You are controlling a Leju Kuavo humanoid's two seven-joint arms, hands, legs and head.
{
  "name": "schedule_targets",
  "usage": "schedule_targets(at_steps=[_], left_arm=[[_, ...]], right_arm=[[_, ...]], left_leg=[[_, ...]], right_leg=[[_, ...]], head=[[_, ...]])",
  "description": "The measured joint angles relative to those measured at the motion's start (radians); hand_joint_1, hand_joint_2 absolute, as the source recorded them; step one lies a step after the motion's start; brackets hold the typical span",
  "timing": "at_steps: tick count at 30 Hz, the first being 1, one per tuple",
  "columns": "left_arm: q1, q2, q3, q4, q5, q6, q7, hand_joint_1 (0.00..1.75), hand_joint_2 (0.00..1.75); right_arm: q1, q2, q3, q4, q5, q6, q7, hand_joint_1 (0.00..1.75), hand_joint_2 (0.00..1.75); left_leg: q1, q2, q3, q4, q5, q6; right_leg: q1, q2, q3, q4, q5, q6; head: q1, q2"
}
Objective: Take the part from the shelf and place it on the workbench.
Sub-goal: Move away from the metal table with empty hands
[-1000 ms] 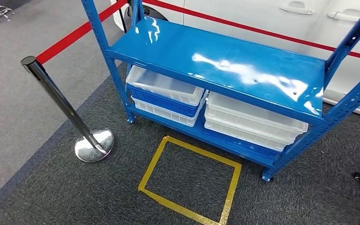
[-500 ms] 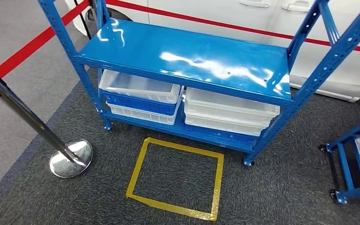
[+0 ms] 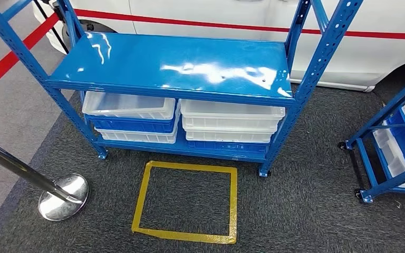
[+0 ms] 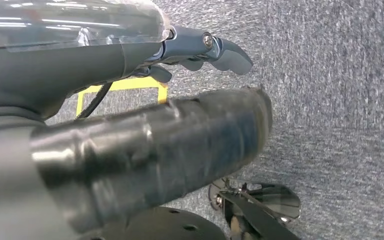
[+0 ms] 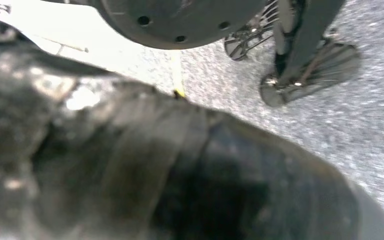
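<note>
Your left hand shows dark grey fingers hinged by a silver screw under a glossy clear cover, with a thick grey thumb. A black cable loops beneath it. Your right hand looks blurred, dark and ribbed.

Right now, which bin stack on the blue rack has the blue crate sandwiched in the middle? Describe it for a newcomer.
Find the blue steel rack in front of the white car. On its bottom shelf, take the bin stack nearer the chrome stanchion. A blue crate sits between two white ones; the neighbouring stack has blue at the bottom.
</note>
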State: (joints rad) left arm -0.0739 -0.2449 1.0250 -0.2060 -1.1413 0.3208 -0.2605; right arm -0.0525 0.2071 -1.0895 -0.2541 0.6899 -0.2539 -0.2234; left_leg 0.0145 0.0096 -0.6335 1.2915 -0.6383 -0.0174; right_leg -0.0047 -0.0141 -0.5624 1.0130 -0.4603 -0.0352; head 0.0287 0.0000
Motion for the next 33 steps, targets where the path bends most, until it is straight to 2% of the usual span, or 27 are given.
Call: schedule_targets(at_steps=[1,3,4,5,6,9,11,13,14,15,16,17,18,20,22,24,25,27,29,30,31,32,33], left_arm=[[0.001,0.000,0.000,0.000,-0.002,0.000,0.000,0.00,1.75],[0.001,0.000,0.000,0.000,-0.008,0.000,0.001,0.00,1.75],[0.000,0.000,-0.001,0.000,-0.013,0.001,0.001,0.00,1.75],[-0.001,0.000,-0.002,0.000,-0.017,0.001,0.000,0.00,1.75],[-0.001,0.000,-0.003,0.000,-0.020,0.001,-0.002,0.00,1.75],[-0.002,0.001,-0.007,0.000,-0.024,0.000,-0.012,0.00,1.75],[-0.002,0.001,-0.010,0.000,-0.029,-0.001,-0.017,0.00,1.75],[-0.002,0.001,-0.012,0.000,-0.034,-0.001,-0.023,0.00,1.75],[-0.002,0.001,-0.013,0.000,-0.034,-0.002,-0.025,0.00,1.75],[-0.001,0.001,-0.014,0.000,-0.033,-0.002,-0.027,0.00,1.75],[-0.001,0.001,-0.014,0.000,-0.033,-0.004,-0.028,0.00,1.75],[-0.001,0.001,-0.014,0.000,-0.032,-0.004,-0.029,0.00,1.75],[-0.001,0.001,-0.014,0.000,-0.030,-0.005,-0.029,0.00,1.75],[-0.002,0.003,-0.021,-0.001,-0.019,-0.007,-0.029,0.00,1.75],[-0.002,0.007,-0.042,-0.005,0.006,-0.012,-0.025,0.00,1.75],[0.000,0.016,-0.069,-0.013,0.040,-0.019,-0.018,0.00,1.75],[0.003,0.020,-0.085,-0.016,0.061,-0.024,-0.013,0.00,1.75],[0.012,0.032,-0.120,-0.021,0.112,-0.038,0.001,0.00,1.75],[0.025,0.041,-0.155,-0.022,0.161,-0.051,0.013,0.00,1.75],[0.034,0.045,-0.171,-0.022,0.182,-0.057,0.019,0.00,1.75],[0.042,0.049,-0.186,-0.022,0.203,-0.063,0.024,0.00,1.75],[0.052,0.053,-0.203,-0.022,0.225,-0.069,0.030,0.00,1.75],[0.062,0.056,-0.219,-0.022,0.246,-0.075,0.035,0.00,1.75]], right_arm=[[0.000,0.000,0.000,0.001,0.002,-0.002,0.012,0.00,0.00],[0.000,0.002,0.000,0.002,0.007,-0.007,0.037,0.00,0.00],[0.000,0.003,0.000,0.003,0.010,-0.010,0.050,0.00,0.00],[-0.001,0.004,0.000,0.004,0.013,-0.012,0.063,0.00,0.00],[-0.001,0.005,0.000,0.004,0.015,-0.014,0.073,0.00,0.00],[-0.001,0.007,0.000,0.006,0.017,-0.022,0.091,0.00,0.00],[-0.001,0.007,0.000,0.007,0.019,-0.025,0.097,0.00,0.87],[-0.001,0.007,0.000,0.007,0.020,-0.025,0.100,0.00,1.75],[-0.001,0.007,0.000,0.007,0.021,-0.025,0.100,0.00,1.75],[-0.001,0.007,0.000,0.007,0.022,-0.023,0.098,0.00,1.75],[0.000,0.007,0.000,0.007,0.023,-0.020,0.095,0.00,1.75],[0.000,0.007,0.000,0.007,0.024,-0.014,0.091,0.00,1.75],[0.001,0.007,0.000,0.007,0.025,-0.009,0.087,0.00,1.75],[0.003,0.006,0.008,0.007,0.022,-0.002,0.083,0.00,1.75],[0.008,0.005,0.032,0.007,0.009,0.005,0.083,0.00,1.75],[0.017,0.001,0.063,0.007,-0.011,0.013,0.085,0.00,1.75],[0.022,-0.001,0.080,0.007,-0.024,0.018,0.088,0.00,1.75],[0.029,-0.009,0.120,0.004,-0.056,0.028,0.094,0.00,1.75],[0.032,-0.017,0.158,-0.002,-0.085,0.039,0.098,0.00,1.75],[0.033,-0.020,0.175,-0.007,-0.098,0.044,0.100,0.00,1.75],[0.032,-0.024,0.193,-0.013,-0.111,0.048,0.103,0.00,1.75],[0.031,-0.027,0.212,-0.021,-0.124,0.053,0.106,0.00,1.75],[0.030,-0.031,0.231,-0.029,-0.137,0.058,0.108,0.00,1.75]], left_leg=[[0.000,0.000,0.005,-0.019,0.026,0.001],[0.000,-0.001,0.057,-0.147,0.104,0.008],[-0.001,-0.002,0.082,-0.213,0.130,0.013],[-0.003,-0.004,0.098,-0.256,0.144,0.017],[-0.005,-0.005,0.104,-0.276,0.146,0.021],[-0.003,-0.004,0.106,-0.286,0.152,0.036],[0.001,-0.001,0.109,-0.294,0.159,0.050],[0.000,0.001,0.106,-0.295,0.161,0.056],[-0.001,0.002,0.105,-0.294,0.161,0.057],[-0.001,0.002,0.106,-0.294,0.161,0.057],[-0.001,0.002,0.107,-0.294,0.160,0.056],[-0.001,0.002,0.109,-0.293,0.159,0.055],[-0.001,0.001,0.112,-0.293,0.157,0.052],[-0.004,0.001,0.115,-0.291,0.153,0.044],[-0.006,0.002,0.113,-0.290,0.152,0.034],[-0.004,0.002,0.112,-0.288,0.149,0.023],[-0.003,0.001,0.107,-0.276,0.138,0.018],[-0.001,-0.001,0.071,-0.194,0.086,0.009],[0.000,-0.001,0.004,-0.053,0.022,0.004],[0.000,-0.001,-0.021,-0.003,0.010,0.002],[0.000,-0.001,-0.028,0.010,0.019,0.002],[0.000,-0.001,-0.014,-0.023,0.048,0.002],[0.001,-0.001,0.017,-0.089,0.087,0.004]], right_leg=[[0.000,0.007,0.001,0.002,-0.001,0.001],[0.000,0.017,0.003,0.006,-0.005,0.004],[0.003,0.020,0.002,0.011,-0.007,0.008],[0.004,0.023,0.000,0.014,-0.008,0.013],[0.005,0.024,-0.002,0.016,-0.009,0.018],[0.004,0.025,-0.005,0.021,-0.013,0.034],[0.002,0.023,-0.029,0.077,-0.054,0.043],[-0.002,0.021,-0.085,0.202,-0.121,0.049],[-0.004,0.021,-0.112,0.260,-0.143,0.052],[-0.005,0.020,-0.125,0.290,-0.146,0.053],[-0.006,0.020,-0.120,0.281,-0.128,0.053],[-0.007,0.020,-0.095,0.232,-0.095,0.052],[-0.007,0.019,-0.059,0.158,-0.057,0.048],[-0.003,0.016,-0.003,0.041,-0.016,0.040],[0.004,0.016,0.006,0.013,-0.016,0.033],[0.002,0.016,0.006,0.008,-0.013,0.025],[0.000,0.015,0.008,0.004,-0.011,0.020],[-0.004,0.013,0.010,-0.003,-0.008,0.008],[-0.002,0.013,0.008,-0.002,-0.008,0.002],[-0.001,0.014,0.007,-0.001,-0.008,0.001],[-0.001,0.014,0.007,0.001,-0.009,0.001],[-0.001,0.016,0.008,0.003,-0.010,0.001],[-0.001,0.017,0.009,0.006,-0.011,0.003]], head=[[0.000,0.000],[0.000,0.000],[0.000,0.000],[0.000,0.000],[0.000,0.000],[0.001,0.000],[0.002,0.000],[0.002,0.000],[0.002,0.000],[0.002,0.000],[0.002,0.000],[0.002,0.000],[0.002,0.000],[0.002,0.000],[0.002,0.000],[0.002,0.000],[0.002,0.000],[0.001,0.000],[0.000,0.000],[0.000,0.000],[0.000,0.000],[0.000,0.000],[0.000,0.000]])
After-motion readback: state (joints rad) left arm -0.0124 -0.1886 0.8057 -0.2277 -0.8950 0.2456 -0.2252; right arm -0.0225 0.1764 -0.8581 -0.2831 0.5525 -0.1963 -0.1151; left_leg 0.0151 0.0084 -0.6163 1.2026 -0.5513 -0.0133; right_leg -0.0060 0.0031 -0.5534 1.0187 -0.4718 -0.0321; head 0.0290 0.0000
